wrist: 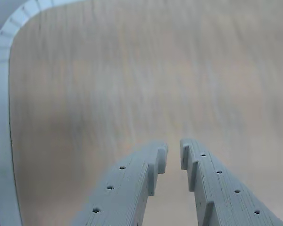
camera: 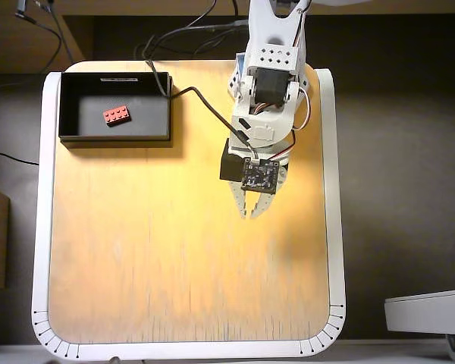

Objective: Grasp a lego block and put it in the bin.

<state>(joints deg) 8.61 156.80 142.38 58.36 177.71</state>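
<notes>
The bin (camera: 114, 137) is the landmark here. In the overhead view it is a shallow black rectangular tray with thin upright walls and a dark floor, and a small white label (camera: 115, 78) sits on its far rim. It stands at the far-left corner of the surface (camera: 159, 258), a light wooden board with visible grain and rounded corners, framed by a white border (camera: 41, 227) with small black tick marks at the near corners.

The lego block (camera: 117, 114) lies inside the bin, on the floor, a little left of the middle and slightly turned against the walls — a small bright red plastic brick with studs on top. It touches no wall.

The arm (camera: 267, 91), made of white plastic with black motors, stands to the right of the bin and reaches toward the near side. A black cable (camera: 205, 102) runs from the bin's right wall area to the arm. The gripper (camera: 252, 212) hangs over bare wood, well apart from the bin, right of it and nearer to the camera's bottom edge.

In the wrist view the gripper (wrist: 174, 153) shows two pale grey fingers (wrist: 132, 183) with a layered, printed texture, stepped inner edges and small round holes. The tips are near together with only a narrow gap — nothing is between them, so the gripper is almost closed and empty. The wood below looks blurred.
</notes>
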